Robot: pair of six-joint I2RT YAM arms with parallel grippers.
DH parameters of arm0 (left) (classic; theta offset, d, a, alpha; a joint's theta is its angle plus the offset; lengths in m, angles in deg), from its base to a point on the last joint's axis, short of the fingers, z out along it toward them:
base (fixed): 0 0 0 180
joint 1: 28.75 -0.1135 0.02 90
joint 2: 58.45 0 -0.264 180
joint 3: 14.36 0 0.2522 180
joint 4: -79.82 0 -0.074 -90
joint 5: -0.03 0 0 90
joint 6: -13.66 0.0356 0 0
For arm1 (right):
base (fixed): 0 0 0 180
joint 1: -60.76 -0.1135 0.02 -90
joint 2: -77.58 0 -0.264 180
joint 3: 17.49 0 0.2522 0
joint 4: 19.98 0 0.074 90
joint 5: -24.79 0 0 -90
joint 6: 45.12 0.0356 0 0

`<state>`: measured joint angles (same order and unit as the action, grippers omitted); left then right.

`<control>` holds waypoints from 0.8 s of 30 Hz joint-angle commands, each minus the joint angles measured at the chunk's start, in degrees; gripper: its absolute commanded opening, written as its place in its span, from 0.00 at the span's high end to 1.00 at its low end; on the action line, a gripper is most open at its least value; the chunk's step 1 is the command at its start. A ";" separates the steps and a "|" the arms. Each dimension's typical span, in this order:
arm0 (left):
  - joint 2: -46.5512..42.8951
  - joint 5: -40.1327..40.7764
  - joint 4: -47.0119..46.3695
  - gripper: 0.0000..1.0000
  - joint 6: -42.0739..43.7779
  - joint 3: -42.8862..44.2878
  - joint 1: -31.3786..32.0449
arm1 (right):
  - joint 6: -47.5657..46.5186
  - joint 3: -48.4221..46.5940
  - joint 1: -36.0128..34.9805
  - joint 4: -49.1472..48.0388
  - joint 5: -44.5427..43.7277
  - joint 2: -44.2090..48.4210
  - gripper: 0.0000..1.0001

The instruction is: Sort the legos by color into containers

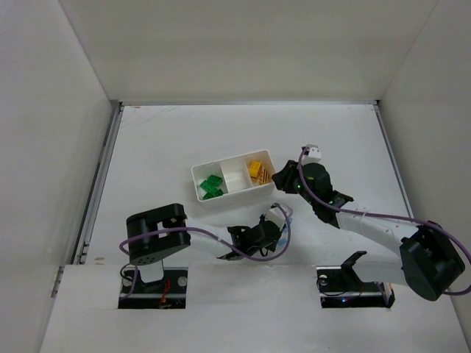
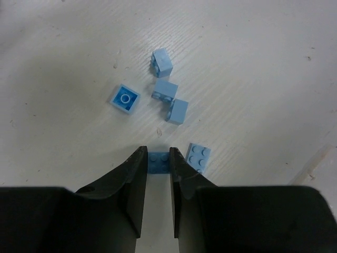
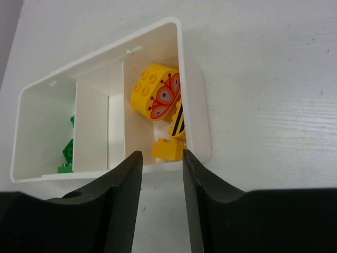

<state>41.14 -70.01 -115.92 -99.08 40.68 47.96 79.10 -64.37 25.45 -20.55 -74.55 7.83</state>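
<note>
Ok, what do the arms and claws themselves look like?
The left arm and right arm are white links with bulky black joints, each trailing a purple cable. The left claw and right claw each have two smooth black fingers, curved and tapering.

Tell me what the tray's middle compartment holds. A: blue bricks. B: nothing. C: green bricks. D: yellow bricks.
B: the middle compartment shows bare white floor between the green bricks and the yellow bricks; the blue bricks lie on the table.
</note>
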 commanded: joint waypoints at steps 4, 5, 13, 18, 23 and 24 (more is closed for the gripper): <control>-4.13 2.97 1.28 0.86 1.12 -0.23 -0.99 | 0.06 0.60 0.11 -3.78 -0.15 1.64 0.55; -4.92 3.15 1.28 0.86 1.12 -0.32 -1.25 | 0.15 0.69 0.11 -3.87 -0.24 1.90 0.54; -16.78 3.59 4.45 0.86 0.33 -1.02 -8.10 | 0.85 2.01 1.08 -4.39 -1.03 4.45 0.53; -21.98 4.73 5.06 0.86 -0.63 -0.32 -16.97 | 1.55 3.06 2.31 -4.39 -1.99 6.30 0.61; -19.09 4.56 7.96 0.86 -1.51 3.45 -25.59 | 1.47 3.15 2.40 -4.22 -1.99 6.30 0.66; -17.87 4.56 8.66 0.86 -1.52 4.24 -26.91 | 1.38 3.07 2.40 -3.96 -2.26 6.21 0.65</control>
<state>21.31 -66.10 -109.84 -99.85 41.60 23.88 80.45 -61.22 27.61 -21.38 -75.58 13.18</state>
